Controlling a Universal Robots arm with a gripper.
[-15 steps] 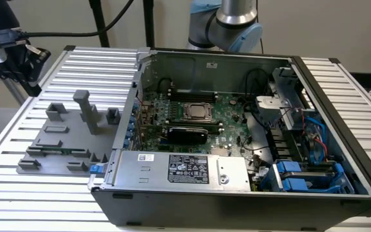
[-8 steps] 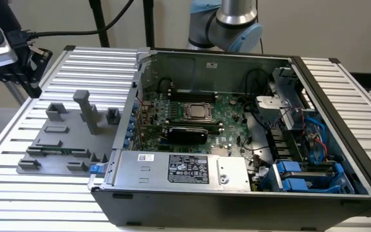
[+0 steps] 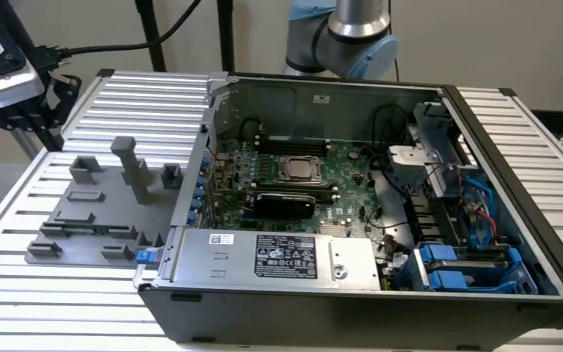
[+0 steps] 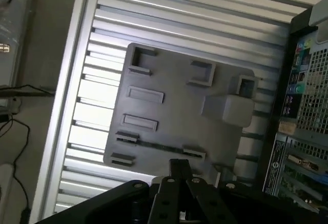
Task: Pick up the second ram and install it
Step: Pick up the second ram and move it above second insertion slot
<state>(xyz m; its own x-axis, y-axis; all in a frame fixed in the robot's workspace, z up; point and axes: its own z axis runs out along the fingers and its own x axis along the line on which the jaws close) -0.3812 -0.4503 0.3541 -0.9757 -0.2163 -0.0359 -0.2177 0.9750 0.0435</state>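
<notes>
The second ram (image 4: 160,146) stands on edge in a slot of the grey fixture tray (image 4: 174,106), a thin dark strip between two end clips. The exterior view shows the ram (image 3: 88,228) as a narrow greenish stick near the tray's (image 3: 67,209) front. My gripper (image 4: 180,168) hangs above the tray, close to the stick's middle but apart from it. Its fingers are drawn together with nothing between them. The arm's wrist end (image 3: 6,66) is high at the exterior view's left.
The open computer case (image 3: 360,293) lies at the exterior view's right of the tray. Inside it are the green motherboard (image 3: 345,172) and silver processor (image 3: 299,169). A tall grey post (image 3: 133,169) and several low blocks rise from the tray. Everything rests on a ribbed aluminium table (image 3: 27,293).
</notes>
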